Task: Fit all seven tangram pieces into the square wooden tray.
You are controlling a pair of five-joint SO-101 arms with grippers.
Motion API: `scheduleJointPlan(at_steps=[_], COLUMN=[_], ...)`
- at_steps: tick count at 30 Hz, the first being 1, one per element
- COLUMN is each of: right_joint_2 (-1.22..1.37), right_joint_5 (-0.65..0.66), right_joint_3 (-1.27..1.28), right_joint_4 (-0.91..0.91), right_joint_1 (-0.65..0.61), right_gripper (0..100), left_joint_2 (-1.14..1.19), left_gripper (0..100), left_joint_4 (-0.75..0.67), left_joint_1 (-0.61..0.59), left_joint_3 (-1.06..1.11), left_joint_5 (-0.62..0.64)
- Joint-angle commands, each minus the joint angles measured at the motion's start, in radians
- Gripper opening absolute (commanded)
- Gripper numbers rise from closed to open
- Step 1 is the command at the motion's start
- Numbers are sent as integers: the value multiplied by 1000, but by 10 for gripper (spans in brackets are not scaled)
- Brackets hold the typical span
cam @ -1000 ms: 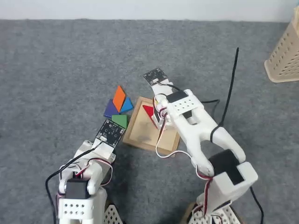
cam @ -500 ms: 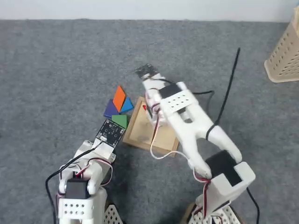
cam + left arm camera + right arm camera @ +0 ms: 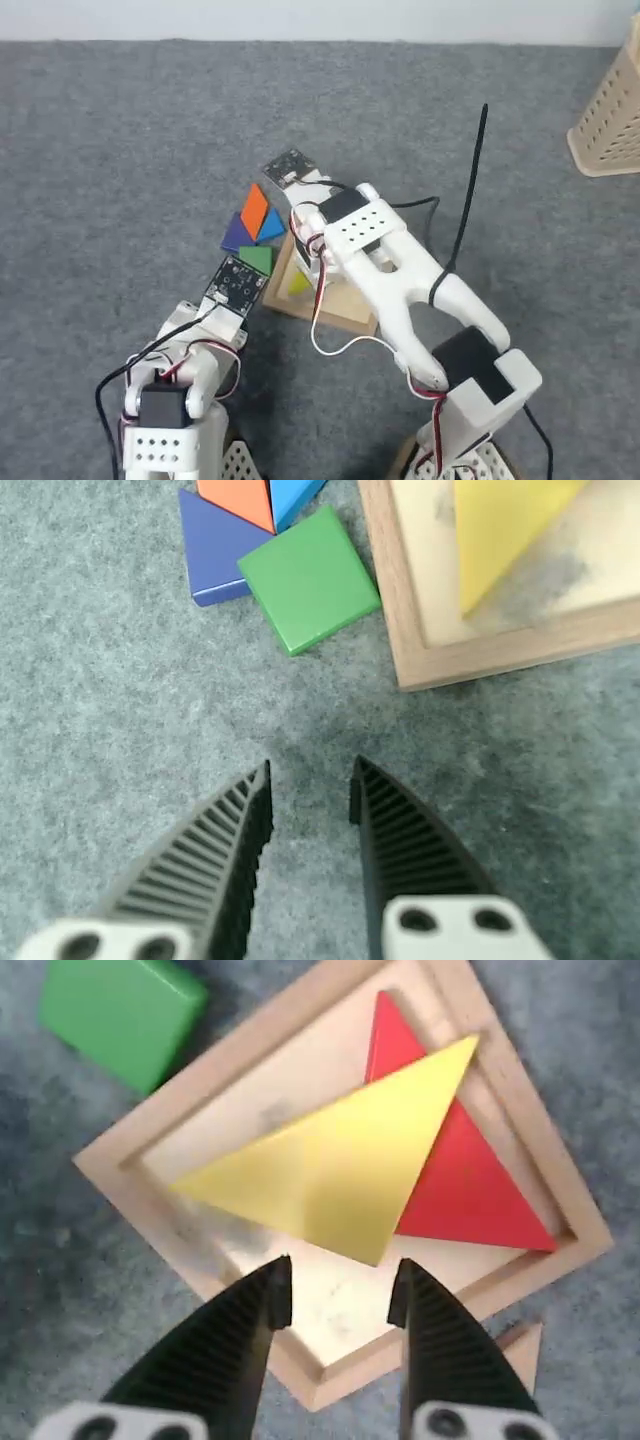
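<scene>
Here, the tray (image 3: 230, 1065) lies on the grey surface (image 3: 120, 150) with two pieces inside. A red triangle (image 3: 470, 1190) lies flat along one side, and a yellow triangle (image 3: 330, 1180) lies across the middle, overlapping the red one's edge. The right tool (image 3: 335, 1280) hangs over the tray just beside the yellow triangle, fingers apart and nothing between them.

Outside the tray, the green square (image 3: 310, 578) sits just beside one rim, with a thin strip of surface between them. A purple piece (image 3: 215, 555) lies against the square. An orange parallelogram (image 3: 240, 495) and a blue triangle (image 3: 295, 492) lie side by side just past them. The left tool (image 3: 308, 780) hovers over bare surface near the square and a tray corner, slightly open and holding nothing.
</scene>
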Motion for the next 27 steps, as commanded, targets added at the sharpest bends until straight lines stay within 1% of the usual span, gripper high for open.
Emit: scheduleJointPlan(at_steps=[1,3,4,7,8,10,13,17,23,27], right_joint_2=[-51,-51,-50,-42,-42,-42,-42,-41,51,110], right_joint_5=[6,2,-5,-68,-80,-89,-91,-95,-112,-110], right_joint_3=[-64,-64,-61,-58,-58,-60,-58,-57,-61,-83], right_joint_4=[4,-19,-31,-71,-79,-82,-102,-136,-188,-186], right_joint_1=[5,30,44,73,82,104,131,163,142,114], right_gripper=[162,154,131,13,1,29,6,6,6,6], left_joint_2=[-21,-21,-21,-21,-21,-21,-21,-21,-21,-21], left_gripper=[119,119,119,119,119,119,119,119,119,119], left_joint_4=[-2,-2,-2,-2,-2,-2,-2,-2,-2,-2], left_joint_1=[-5,-5,-5,-5,-5,-5,-5,-5,-5,-5], left_joint_3=[-12,-12,-12,-12,-12,-12,-12,-12,-12,-12], left_joint_5=[11,11,11,11,11,11,11,11,11,11])
